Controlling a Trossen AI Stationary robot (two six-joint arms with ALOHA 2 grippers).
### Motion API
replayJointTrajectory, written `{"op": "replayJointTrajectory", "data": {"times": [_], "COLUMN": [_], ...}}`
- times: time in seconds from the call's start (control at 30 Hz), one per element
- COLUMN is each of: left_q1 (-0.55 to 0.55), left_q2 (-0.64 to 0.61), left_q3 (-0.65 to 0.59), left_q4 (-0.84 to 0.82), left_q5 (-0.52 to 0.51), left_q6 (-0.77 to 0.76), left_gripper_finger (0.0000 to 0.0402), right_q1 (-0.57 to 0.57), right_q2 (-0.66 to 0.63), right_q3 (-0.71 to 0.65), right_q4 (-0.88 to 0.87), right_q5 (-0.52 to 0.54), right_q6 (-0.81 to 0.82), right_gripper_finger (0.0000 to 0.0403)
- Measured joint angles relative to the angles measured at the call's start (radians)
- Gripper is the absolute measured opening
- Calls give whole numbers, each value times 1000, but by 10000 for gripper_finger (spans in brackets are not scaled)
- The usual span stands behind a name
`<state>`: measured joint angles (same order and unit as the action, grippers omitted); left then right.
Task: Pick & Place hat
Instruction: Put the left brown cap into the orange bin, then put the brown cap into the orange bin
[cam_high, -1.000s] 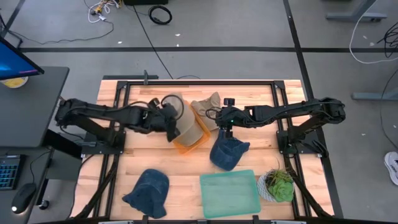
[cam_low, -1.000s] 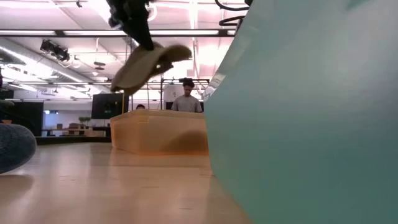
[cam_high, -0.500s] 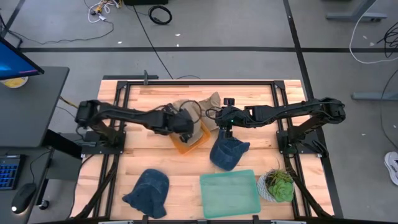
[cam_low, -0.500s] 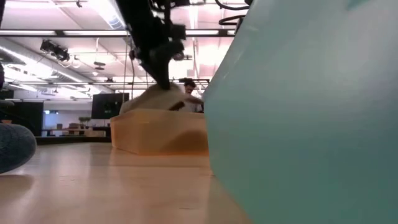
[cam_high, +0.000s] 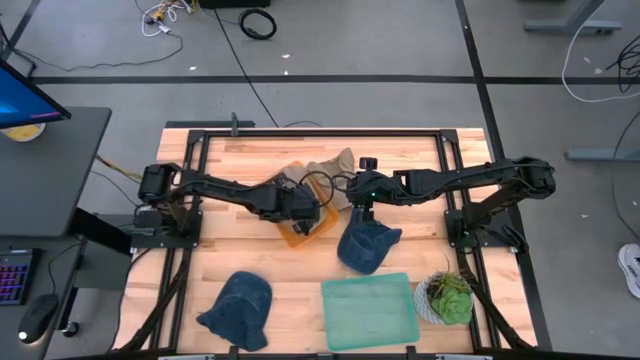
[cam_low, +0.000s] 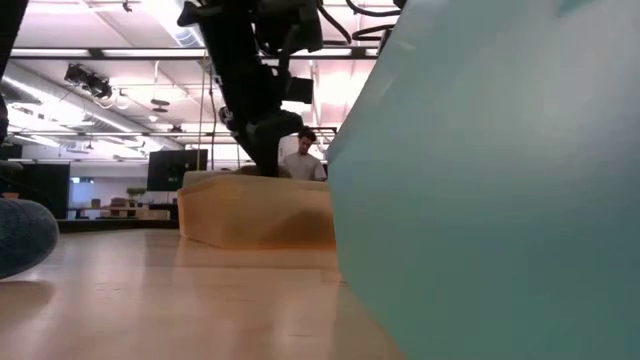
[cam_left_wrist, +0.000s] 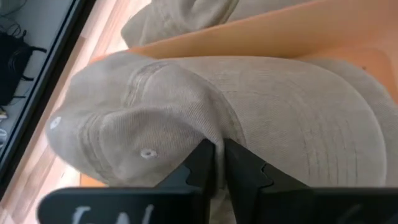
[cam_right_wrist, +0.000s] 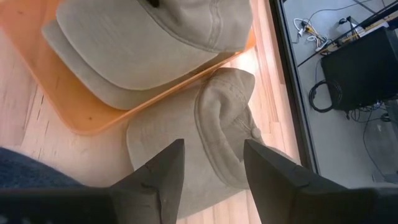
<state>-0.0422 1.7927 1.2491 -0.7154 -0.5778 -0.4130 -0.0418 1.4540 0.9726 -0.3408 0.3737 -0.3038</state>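
A tan cap (cam_left_wrist: 261, 118) lies inside the orange tray (cam_high: 300, 232) at mid-table. My left gripper (cam_left_wrist: 216, 149) is shut on the cap and reaches down into the tray (cam_low: 255, 215). A second tan hat (cam_right_wrist: 217, 124) rests on the wood just beyond the tray's far right corner. My right gripper (cam_right_wrist: 211, 146) hovers open above this hat and touches nothing. A dark blue hat (cam_high: 365, 245) lies below the right arm. Another blue hat (cam_high: 240, 308) sits near the front left. My left gripper pinches a raised fold of the cap's crown (cam_left_wrist: 205, 134) between its two shut fingers (cam_left_wrist: 242, 168), near the seam with the brim. It comes from above, slanting in from the table's left. The cap sits in the orange tray, its brim toward the tray wall (cam_left_wrist: 261, 34).
A teal tray (cam_high: 368, 308) lies at the front and fills the right of the low view (cam_low: 500, 180). A potted plant (cam_high: 445, 298) stands at the front right. A person (cam_low: 300, 150) is in the room behind the table.
My left gripper has moved toward the table's right and down, carrying the tan cap from above the tray's left side into the orange tray. The cap, lifted clear a second ago, now sits in the tray with its crown above the rim. The gripper has stayed shut on it.
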Motion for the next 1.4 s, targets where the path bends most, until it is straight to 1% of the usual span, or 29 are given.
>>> {"op": "replayJointTrajectory", "data": {"times": [0.13,0.23,0.47,0.6,0.97,1.03,1.17,1.4], "left_q1": [0,0,-1,-8,-8,-8,-8,-5], "left_q2": [0,0,0,-18,-46,-67,-133,-304], "left_q3": [0,0,0,0,1,0,1,1], "left_q4": [26,26,34,25,3,-22,-43,-74], "left_q5": [2,8,105,118,126,125,123,121], "left_q6": [35,32,56,114,186,189,189,233], "left_gripper_finger": [61,71,106,124,190,199,206,206], "right_q1": [0,0,0,0,0,0,-11,-57], "right_q2": [0,0,0,0,0,0,0,0], "right_q3": [0,0,0,0,0,0,0,0], "right_q4": [-1,-2,-5,-5,-10,-15,-18,33], "right_q5": [0,0,0,-1,-2,-10,-95,-106], "right_q6": [0,1,7,8,37,37,38,34], "right_gripper_finger": [169,169,169,169,169,169,179,214]}}
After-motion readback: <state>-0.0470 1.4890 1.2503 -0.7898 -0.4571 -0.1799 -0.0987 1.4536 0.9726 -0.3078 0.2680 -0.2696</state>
